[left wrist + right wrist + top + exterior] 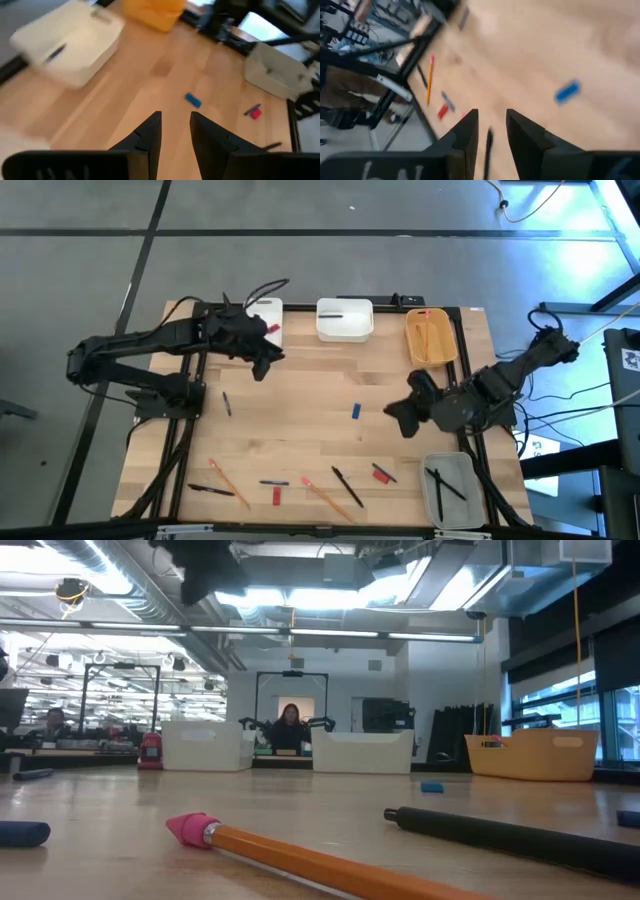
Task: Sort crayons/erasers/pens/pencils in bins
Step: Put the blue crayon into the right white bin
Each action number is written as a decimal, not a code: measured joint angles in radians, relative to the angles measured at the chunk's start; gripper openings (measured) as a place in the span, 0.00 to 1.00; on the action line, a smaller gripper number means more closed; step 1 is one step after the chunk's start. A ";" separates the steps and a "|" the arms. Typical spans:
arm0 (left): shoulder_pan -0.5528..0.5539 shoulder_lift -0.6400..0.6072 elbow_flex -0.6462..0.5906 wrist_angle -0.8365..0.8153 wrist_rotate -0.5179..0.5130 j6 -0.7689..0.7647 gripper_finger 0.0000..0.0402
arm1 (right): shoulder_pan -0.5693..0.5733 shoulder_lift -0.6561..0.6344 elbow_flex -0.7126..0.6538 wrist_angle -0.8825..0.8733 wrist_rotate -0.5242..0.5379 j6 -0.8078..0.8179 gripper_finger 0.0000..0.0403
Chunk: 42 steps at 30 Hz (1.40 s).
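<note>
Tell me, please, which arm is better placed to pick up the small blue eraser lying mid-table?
Probably the right: its hand hangs beside the small blue rectangular eraser, fingers apart and empty. The left hand is farther off, by the narrow white plastic bin.

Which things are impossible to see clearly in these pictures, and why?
- Narrow white bin, high view: left gripper and its arm hide part of the contents.
- Pencil, low view: cut off by the bottom edge.
- Small red and blue pieces, right wrist view: blurred, kind unclear.
- Grey bin, left wrist view: blurred, contents unclear.
</note>
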 joint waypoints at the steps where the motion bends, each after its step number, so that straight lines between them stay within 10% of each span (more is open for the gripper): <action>1: 0.000 -0.004 0.000 -0.030 -0.015 -0.040 0.23 | -0.012 0.000 0.015 0.000 0.020 -0.053 0.25; 17: -0.002 -0.007 0.000 -0.458 -0.142 -0.649 0.23 | -0.193 0.000 0.102 0.065 0.027 -0.634 0.25; 42: -0.060 -0.007 -0.184 -0.650 -0.106 -1.073 0.23 | -0.528 0.000 0.102 0.312 -0.541 -1.204 0.25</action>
